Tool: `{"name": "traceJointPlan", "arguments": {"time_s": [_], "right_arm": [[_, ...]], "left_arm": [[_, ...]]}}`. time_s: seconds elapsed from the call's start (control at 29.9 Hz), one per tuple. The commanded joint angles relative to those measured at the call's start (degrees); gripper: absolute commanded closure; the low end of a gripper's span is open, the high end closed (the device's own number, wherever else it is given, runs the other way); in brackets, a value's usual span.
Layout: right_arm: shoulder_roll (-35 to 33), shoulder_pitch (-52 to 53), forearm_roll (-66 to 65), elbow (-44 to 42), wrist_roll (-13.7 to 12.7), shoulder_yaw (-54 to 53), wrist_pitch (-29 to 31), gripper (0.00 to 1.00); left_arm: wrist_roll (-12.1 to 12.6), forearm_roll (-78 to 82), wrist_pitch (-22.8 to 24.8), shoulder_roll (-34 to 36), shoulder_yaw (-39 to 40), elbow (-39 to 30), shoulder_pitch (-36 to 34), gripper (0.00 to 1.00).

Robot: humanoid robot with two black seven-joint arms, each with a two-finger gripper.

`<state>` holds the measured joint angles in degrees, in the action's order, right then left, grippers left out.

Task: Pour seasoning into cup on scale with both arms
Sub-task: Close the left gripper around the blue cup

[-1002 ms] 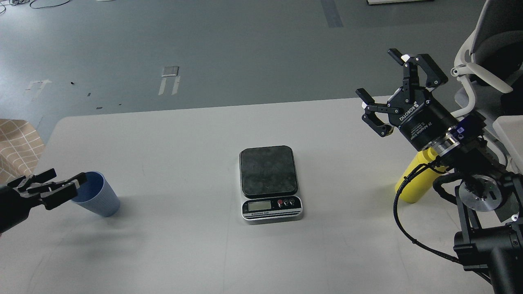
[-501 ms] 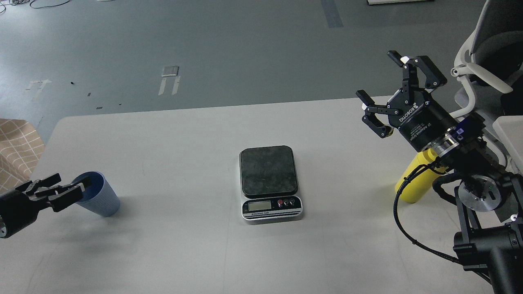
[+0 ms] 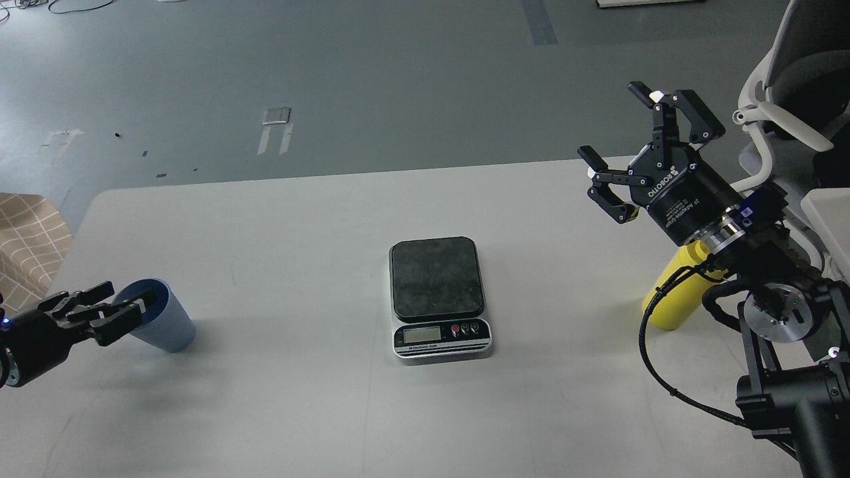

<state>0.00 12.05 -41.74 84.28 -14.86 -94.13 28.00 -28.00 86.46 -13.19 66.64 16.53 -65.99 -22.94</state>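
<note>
- At the far left edge, around nine o'clock from the scale, a patch of tan checked fabric is cut off by the frame; what it belongs to cannot be made out.
- The left gripper comes in low at the left, most of its arm out of view. Its fingers reach the rim of the cup, one seeming to sit over the lip, but whether they are clamped on it cannot be told.
- The cup stands on the table, its near-left side hidden behind those fingers, well apart from the scale.
- The scale lies mid-table, its dark plate bare; the small display is too faint to read.
- At about two o'clock from the scale the right gripper hovers above the table, fingers spread wide apart around nothing.
- The seasoning, at three o'clock from the scale, shows only its yellow lower body; nozzle and cap are hidden behind the right wrist.
- A white chair is cropped at the right edge.
</note>
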Motion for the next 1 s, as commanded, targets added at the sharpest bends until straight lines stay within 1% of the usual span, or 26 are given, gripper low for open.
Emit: {"name": "traceJointPlan", "arguments": {"time_s": [0.0, 0.4, 0.5, 0.53, 0.6, 0.7, 0.8, 0.84, 0.87, 0.9, 0.97], "right_arm": [[0.0, -0.01, -0.01, 0.0, 0.0, 0.0, 0.0, 0.0], [0.0, -0.19, -0.01, 0.0, 0.0, 0.0, 0.0, 0.0], [0.0, -0.27, -0.01, 0.0, 0.0, 0.0, 0.0, 0.0], [0.0, -0.28, -0.01, 0.0, 0.0, 0.0, 0.0, 0.0], [0.0, -0.36, -0.01, 0.0, 0.0, 0.0, 0.0, 0.0], [0.0, -0.36, -0.01, 0.09, 0.0, 0.0, 0.0, 0.0], [0.0, -0.45, -0.01, 0.09, 0.0, 0.0, 0.0, 0.0], [0.0, -0.45, -0.01, 0.09, 0.0, 0.0, 0.0, 0.0], [0.0, -0.36, -0.01, 0.09, 0.0, 0.0, 0.0, 0.0], [0.0, -0.36, -0.01, 0.09, 0.0, 0.0, 0.0, 0.0], [0.0, -0.36, 0.08, 0.27, 0.0, 0.0, 0.0, 0.0]], "left_arm": [[0.0, 1.69, 0.0, -0.02, -0.01, 0.07, -0.09, 0.33], [0.0, 1.95, 0.18, -0.02, -0.09, 0.25, 0.09, 0.47], [0.0, 2.04, 0.18, -0.02, -0.09, 0.51, 0.0, 0.52], [0.0, 2.04, 0.18, -0.02, -0.09, 0.6, 0.0, 0.56], [0.0, 2.13, 0.18, -0.02, -0.09, 1.12, 0.0, 0.58], [0.0, 2.48, 0.18, -0.02, -0.09, 1.57, 0.0, 0.66], [0.0, 2.57, 0.18, 0.07, -0.09, 1.65, 0.0, 0.8], [0.0, 2.57, 0.27, 0.16, -0.09, 1.65, 0.0, 0.9], [0.0, 2.57, 0.27, 0.16, -0.09, 1.65, 0.09, 0.95], [0.0, 2.57, 0.27, 0.16, -0.09, 1.65, 0.09, 0.97], [0.0, 2.83, 0.18, 0.25, -0.09, 1.65, 0.17, 0.98]]}}
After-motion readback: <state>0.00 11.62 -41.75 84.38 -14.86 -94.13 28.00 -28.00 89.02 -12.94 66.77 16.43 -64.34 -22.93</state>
